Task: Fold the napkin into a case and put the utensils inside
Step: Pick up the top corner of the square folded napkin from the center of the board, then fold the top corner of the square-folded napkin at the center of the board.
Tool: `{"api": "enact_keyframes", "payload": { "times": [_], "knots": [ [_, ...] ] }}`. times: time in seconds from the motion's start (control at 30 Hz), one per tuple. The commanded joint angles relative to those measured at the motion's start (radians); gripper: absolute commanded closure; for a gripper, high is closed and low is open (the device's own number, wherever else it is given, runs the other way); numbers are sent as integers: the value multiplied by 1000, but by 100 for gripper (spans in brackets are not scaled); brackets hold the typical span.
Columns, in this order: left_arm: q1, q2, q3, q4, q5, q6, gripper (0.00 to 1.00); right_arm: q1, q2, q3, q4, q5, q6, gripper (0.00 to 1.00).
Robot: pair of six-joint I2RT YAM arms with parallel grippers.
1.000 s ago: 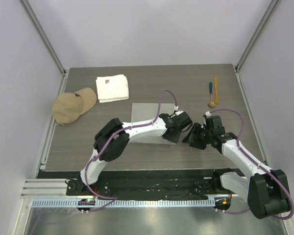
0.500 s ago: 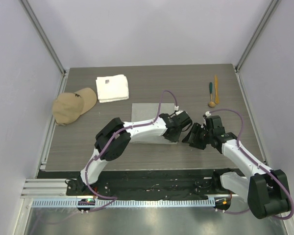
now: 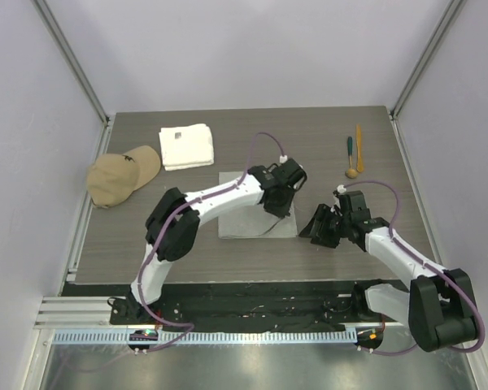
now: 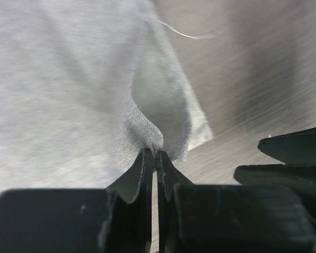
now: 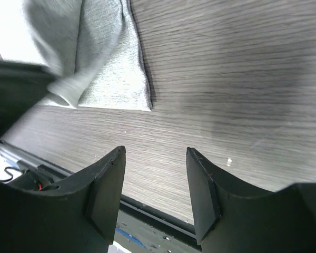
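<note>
Evidently the thin, limp napkin [image 3: 240, 223], lying at the middle of the table [image 3: 325, 146], is best taken by a corner, where the left gripper [image 4: 155, 154] is pinched closed on it, while the right gripper [image 5: 155, 153] stands wide apart and empty.

The napkin [image 3: 237, 226] is plain light grey, with a fine flecked weave and a darker hem. Back and left of it, the towel [image 3: 186, 146] is white and the cap [image 3: 122, 176] is tan. To the right of the napkin lie a teal-handled, tan-bowled spoon and an orange-yellow utensil [image 3: 359, 145]. The table [image 3: 325, 130] is dark grey-brown with streaky wood grain. The left arm [image 3: 228, 195] and right arm [image 3: 403, 253] are white with black joints. The left gripper [image 4: 156, 154] and right gripper [image 5: 155, 151] are black.
</note>
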Motion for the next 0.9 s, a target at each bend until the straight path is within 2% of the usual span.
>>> {"api": "enact_keyframes", "payload": {
  "times": [0.0,0.03,0.13,0.27,0.43,0.6,0.77,0.83,0.87],
  "knots": [
    [113,-104,-38,-35,129,78,100,4,62,67,93,-76,-20,45],
    [131,-113,-52,-15,187,84,100,8,84,85,91,-87,-26,45],
    [182,-139,-104,42,246,98,100,8,130,147,64,-79,-52,45],
    [173,-116,-112,103,396,74,100,8,141,182,54,-65,-66,43],
    [127,-90,-161,200,476,12,100,7,164,188,71,-75,-59,41],
    [94,-86,-215,295,507,-51,100,5,159,202,79,-72,-37,38],
    [87,-75,-227,303,494,-55,98,5,183,199,97,-104,-19,38],
    [87,-72,-226,295,484,-46,96,5,194,178,137,-130,4,41],
    [87,-69,-218,286,475,-42,96,7,196,165,154,-144,23,49]
  ]
}}
